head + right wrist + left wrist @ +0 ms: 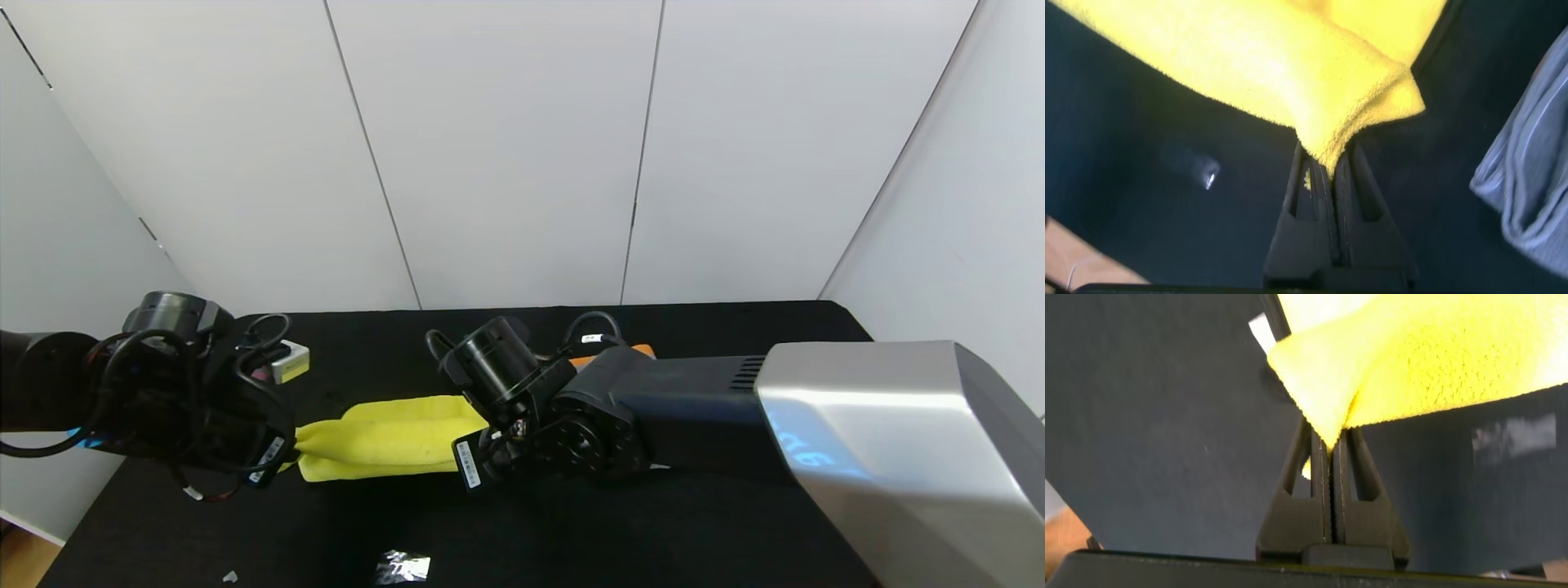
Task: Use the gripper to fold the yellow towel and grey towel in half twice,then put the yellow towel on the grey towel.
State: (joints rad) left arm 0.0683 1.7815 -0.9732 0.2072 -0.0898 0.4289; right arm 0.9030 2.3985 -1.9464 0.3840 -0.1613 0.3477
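Yellow towel [392, 437] stretched out low over the black bench [694, 523], slightly bunched, roughly in the middle and a bit toward the robot's left. Pinched at both ends: left hand [1330, 441] clamped tight on one corner, fingers [1349, 490] pressed together with the yellow cloth poking out from between the tips. Right hand [1324, 167] doing the same on the opposite end, jaws together on a folded-over edge of the cloth. In the head view the left hand [286, 453] sits at the towel's left end and the right hand [490, 437] at its right end, mostly hidden behind the wrist hardware.

Small white tag [1261, 333] peeking out near the gripped corner in the left wrist view.

Grey towel [1527, 188] lying crumpled on the bench just beside the right hand, apart from the yellow one; only an orange bit of it [611, 355] showing behind the right arm in the head view.

Further out: a small white and yellow-green box [287, 362] at the back left of the bench, a shiny crinkled scrap [402, 567] near the front edge, white panel walls [506, 147] behind.
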